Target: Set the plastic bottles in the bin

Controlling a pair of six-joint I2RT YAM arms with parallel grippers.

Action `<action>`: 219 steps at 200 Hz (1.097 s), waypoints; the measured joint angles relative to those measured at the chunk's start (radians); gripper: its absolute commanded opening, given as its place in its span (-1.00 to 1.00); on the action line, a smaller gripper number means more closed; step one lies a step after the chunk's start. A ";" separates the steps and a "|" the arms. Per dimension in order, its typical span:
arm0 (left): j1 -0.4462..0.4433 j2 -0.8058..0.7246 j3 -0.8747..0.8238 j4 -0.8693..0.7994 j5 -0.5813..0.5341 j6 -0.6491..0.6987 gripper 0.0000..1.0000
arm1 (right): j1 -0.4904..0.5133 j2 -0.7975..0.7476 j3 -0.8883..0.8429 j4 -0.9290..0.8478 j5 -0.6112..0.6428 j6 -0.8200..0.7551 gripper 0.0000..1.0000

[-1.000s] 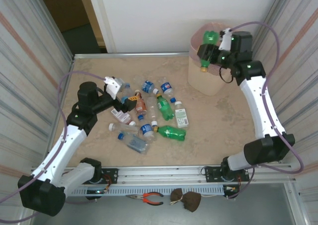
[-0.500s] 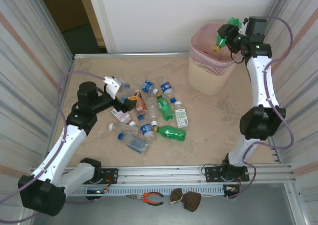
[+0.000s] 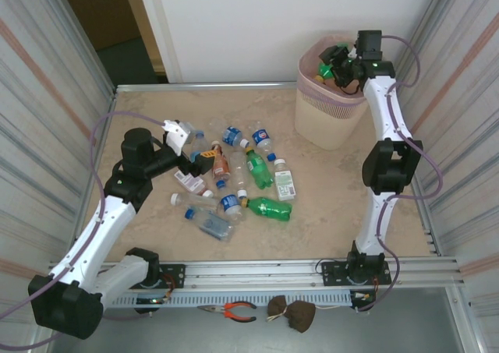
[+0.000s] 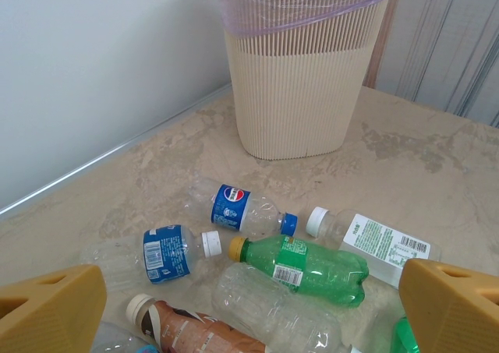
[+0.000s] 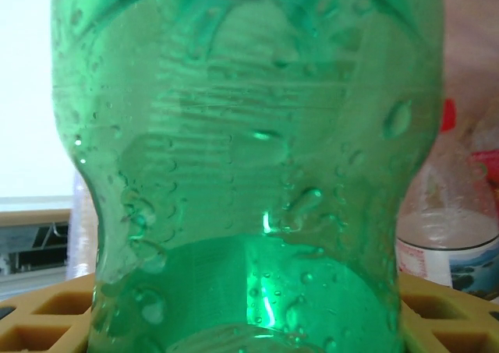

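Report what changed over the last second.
The right gripper, still shut on the green bottle, swung from the bin's near rim to above its opening, the arm lowering and straightening. Nothing was released. The left gripper stayed open by the loose bottles, which lie as before.

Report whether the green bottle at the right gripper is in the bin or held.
Held: the green bottle sits between the right gripper's yellow fingers, above the bin's opening, not released.
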 measured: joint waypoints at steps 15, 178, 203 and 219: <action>0.000 0.000 0.000 0.000 0.000 0.000 0.94 | 0.012 0.030 0.020 -0.002 0.000 0.016 0.00; 0.000 -0.006 0.000 -0.002 -0.001 0.001 0.94 | 0.027 0.262 0.121 -0.212 0.142 -0.064 0.41; 0.000 -0.010 0.000 -0.002 -0.001 0.001 0.94 | 0.030 0.274 0.142 -0.245 0.159 -0.101 0.61; 0.000 -0.014 0.000 -0.001 -0.001 0.001 0.94 | 0.034 0.274 0.153 -0.264 0.176 -0.117 0.70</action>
